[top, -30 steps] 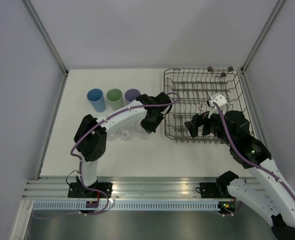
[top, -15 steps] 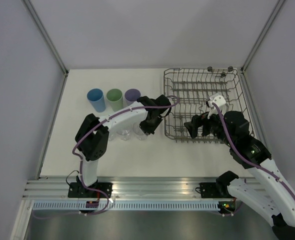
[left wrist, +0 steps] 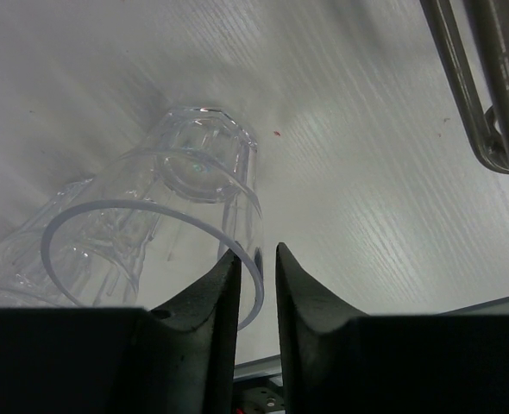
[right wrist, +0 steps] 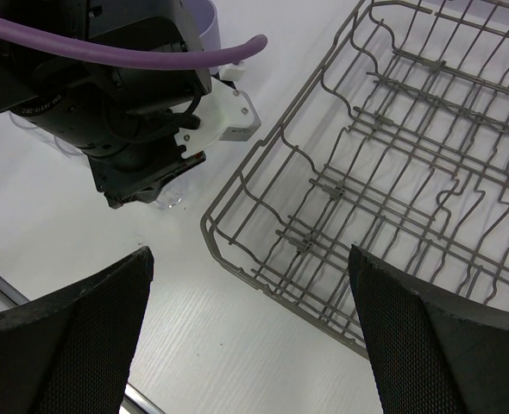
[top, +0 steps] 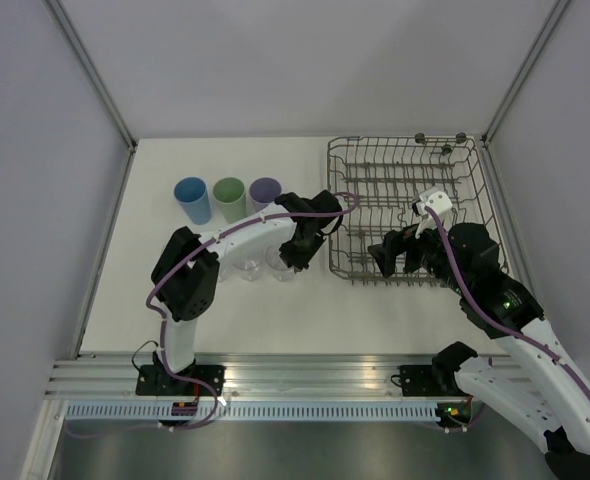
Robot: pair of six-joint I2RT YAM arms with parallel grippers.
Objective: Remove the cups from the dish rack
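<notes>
My left gripper (top: 291, 257) stands over the table left of the dish rack (top: 405, 165). In the left wrist view its jaws (left wrist: 259, 263) are nearly closed astride the rim of a clear glass (left wrist: 177, 216), which stands upright on the table. That glass (top: 279, 266) is the right end of a row with two more clear glasses (top: 247, 270) (top: 221, 270). The blue (top: 191, 198), pale green (top: 229, 196) and lilac (top: 264, 191) tumblers stand behind them. My right gripper (top: 395, 252) is open and empty above the rack's near left corner (right wrist: 237, 250). No cup shows in the rack.
The grey wire rack fills the right half of the table, with its wheels at the far edge (top: 440, 140). Its corner wire (left wrist: 487, 86) is close to the right of my left gripper. The aluminium rail (top: 295, 375) runs along the near edge.
My left gripper has shifted a little left and down with the clear glass, bringing it into line with the other glasses. It has been still for the last half second. The right arm has barely moved.
</notes>
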